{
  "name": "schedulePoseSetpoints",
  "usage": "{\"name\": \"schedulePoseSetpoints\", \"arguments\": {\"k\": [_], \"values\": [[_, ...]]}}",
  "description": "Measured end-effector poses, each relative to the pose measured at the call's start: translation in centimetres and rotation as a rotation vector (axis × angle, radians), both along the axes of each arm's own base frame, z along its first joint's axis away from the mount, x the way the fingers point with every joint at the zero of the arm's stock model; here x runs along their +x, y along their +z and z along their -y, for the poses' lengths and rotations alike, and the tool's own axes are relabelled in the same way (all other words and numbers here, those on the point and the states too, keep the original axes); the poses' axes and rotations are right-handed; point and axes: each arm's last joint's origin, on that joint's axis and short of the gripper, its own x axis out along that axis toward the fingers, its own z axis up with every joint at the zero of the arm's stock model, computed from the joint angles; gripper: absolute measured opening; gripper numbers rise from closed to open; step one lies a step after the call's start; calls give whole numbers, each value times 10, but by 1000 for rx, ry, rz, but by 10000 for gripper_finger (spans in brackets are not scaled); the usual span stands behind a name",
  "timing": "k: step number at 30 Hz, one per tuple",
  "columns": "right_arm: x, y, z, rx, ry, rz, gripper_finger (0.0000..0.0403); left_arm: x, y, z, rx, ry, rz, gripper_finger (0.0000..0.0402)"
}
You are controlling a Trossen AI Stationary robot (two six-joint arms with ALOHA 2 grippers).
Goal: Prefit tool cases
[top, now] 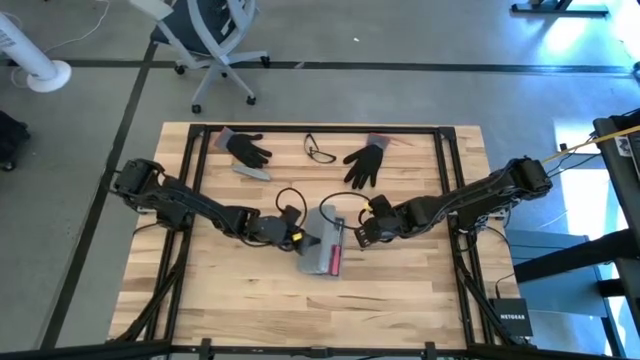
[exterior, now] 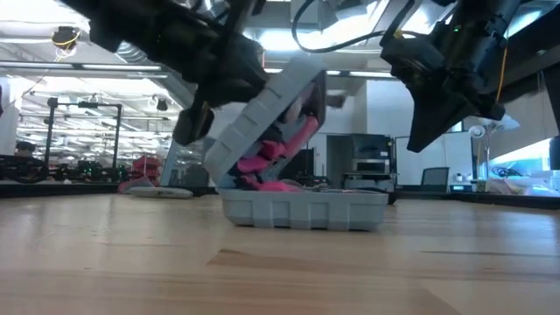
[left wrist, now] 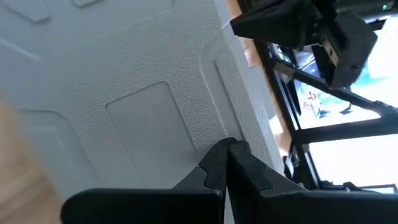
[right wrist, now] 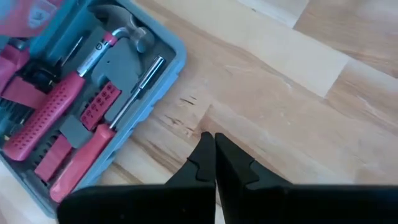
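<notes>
High view shows the tool case near the middle of the wooden table, between the two grippers. The case is blue-grey and half open: in the low view its lid stands tilted over the base, which lies flat on the wood. Inside the base there are tools with pink handles: a hammer, a screwdriver, and a row of small bits in their moulded places.

The left gripper is against the outer textured side of the lid, with its fingers closed together and holding nothing. The right gripper hangs just beside the open edge of the case, above the bare wood; its fingers are also pressed together and they hold nothing.

The table is made of light wooden planks with a black frame. At the far side of it lie two black gloves, well apart from the case, and between them a pair of glasses. A small grey bar lies just beside the left glove.

Beyond the table, on the grey floor, stands an office chair and a white fan. In the low view the room behind has shelves, monitors and ceiling lights.
</notes>
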Motion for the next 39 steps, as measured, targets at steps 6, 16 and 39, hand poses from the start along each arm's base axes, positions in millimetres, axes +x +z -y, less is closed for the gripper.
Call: {"name": "schedulePoseSetpoints", "arguments": {"k": [6,16,39], "values": [[1,0,0,-2,15,11,0,12,-24,1,-37,23,-9,0],[-3,8,0,17,28,31,0,15,-22,0,-44,-65,-44,0],[15,-22,-56,244,-100,419,0,-19,-46,2,63,21,-312,0]]}}
